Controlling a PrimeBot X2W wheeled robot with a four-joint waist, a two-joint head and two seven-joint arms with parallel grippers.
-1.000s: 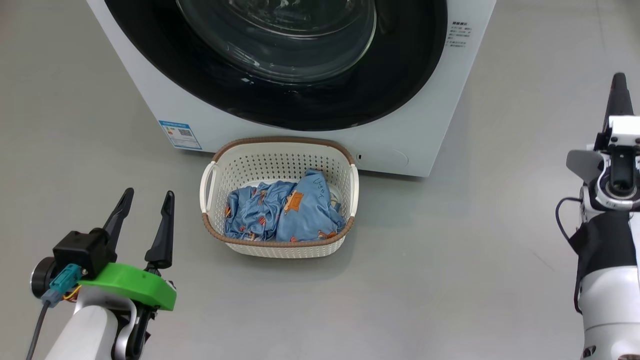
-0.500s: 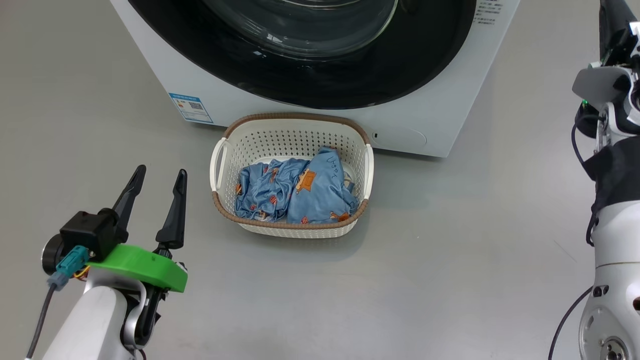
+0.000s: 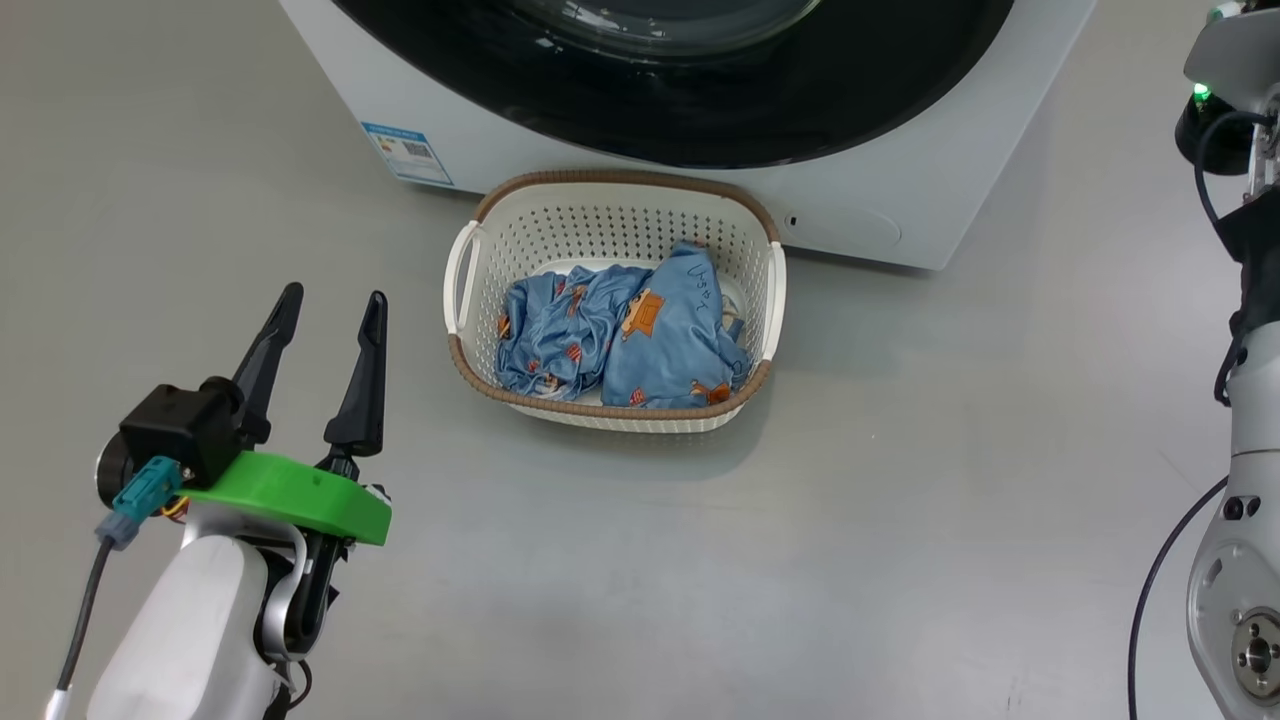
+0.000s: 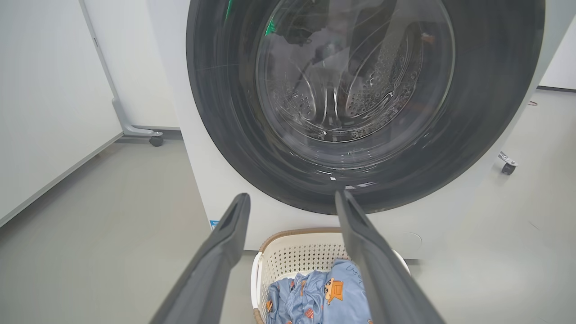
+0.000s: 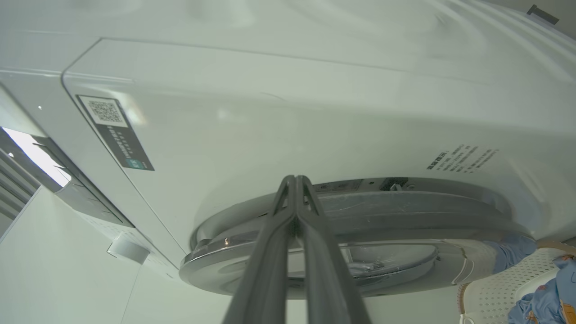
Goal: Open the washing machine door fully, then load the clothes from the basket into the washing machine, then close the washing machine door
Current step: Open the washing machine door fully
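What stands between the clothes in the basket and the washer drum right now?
The washing machine door sits across the washing machine opening, above the basket; the clothes cannot go in until it opens. Nothing else visible blocks the way.

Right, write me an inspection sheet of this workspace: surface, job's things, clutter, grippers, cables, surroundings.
Surface: smooth grey floor.
Job's things: washing machine door looks closed on the washing machine; basket on the floor before it, holding the clothes.
Clutter: nothing seen.
Grippers: left gripper open, holding nothing, beside the basket; right gripper shut, tips at the door's rim, contact unclear.
Cables: grey cable off the left wrist; black cable by the right arm.
Surroundings: white wheeled partition left of the machine.
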